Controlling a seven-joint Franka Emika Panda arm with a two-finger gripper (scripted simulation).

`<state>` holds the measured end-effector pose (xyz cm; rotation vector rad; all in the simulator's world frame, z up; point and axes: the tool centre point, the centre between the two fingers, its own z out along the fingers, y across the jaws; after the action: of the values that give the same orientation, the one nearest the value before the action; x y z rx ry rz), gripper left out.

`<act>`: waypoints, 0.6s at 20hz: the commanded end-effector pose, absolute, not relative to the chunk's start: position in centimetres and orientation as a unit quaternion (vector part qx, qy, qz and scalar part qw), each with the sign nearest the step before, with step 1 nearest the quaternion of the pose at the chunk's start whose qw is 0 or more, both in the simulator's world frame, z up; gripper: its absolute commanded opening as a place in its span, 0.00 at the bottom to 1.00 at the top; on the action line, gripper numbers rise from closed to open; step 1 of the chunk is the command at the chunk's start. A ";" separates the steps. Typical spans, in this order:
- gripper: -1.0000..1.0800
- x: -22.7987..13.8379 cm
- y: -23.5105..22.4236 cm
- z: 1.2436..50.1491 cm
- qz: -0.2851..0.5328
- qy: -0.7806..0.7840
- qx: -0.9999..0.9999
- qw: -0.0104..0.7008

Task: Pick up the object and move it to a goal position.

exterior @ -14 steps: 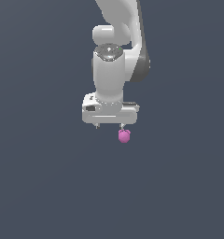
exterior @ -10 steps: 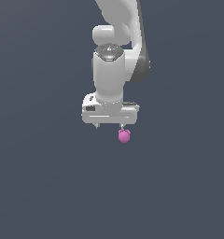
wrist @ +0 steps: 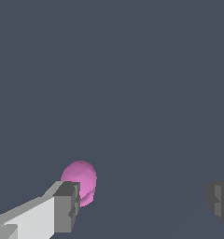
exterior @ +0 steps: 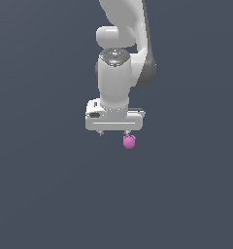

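The object (exterior: pixel 129 141) is a tiny pink-magenta roundish lump in the exterior view, just below the white hand's finger on the exterior view's right. In the wrist view the object (wrist: pixel 80 179) lies right beside one grey-tipped finger (wrist: pixel 66 205), partly covered by it. I cannot tell whether they touch. The other fingertip (wrist: pixel 221 201) stands far off at the frame's edge. My gripper (exterior: pixel 114 132) (wrist: pixel 144 200) is open, and the wide gap between the fingers holds nothing. The lump is at the gap's edge, not in its middle.
A plain dark grey-blue surface (exterior: pixel 45 194) fills both views. The white arm (exterior: pixel 119 73) runs up out of the exterior view's top. No goal marker shows.
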<state>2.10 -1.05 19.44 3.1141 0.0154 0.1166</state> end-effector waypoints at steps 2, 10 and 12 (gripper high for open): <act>0.96 2.0 -0.9 19.3 0.037 0.004 0.999 0.012; 0.96 0.7 1.7 15.8 0.026 -0.014 1.000 0.007; 0.96 0.0 2.7 14.3 0.020 -0.022 1.000 0.004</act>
<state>0.51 1.91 15.44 3.1283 -0.0516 0.0768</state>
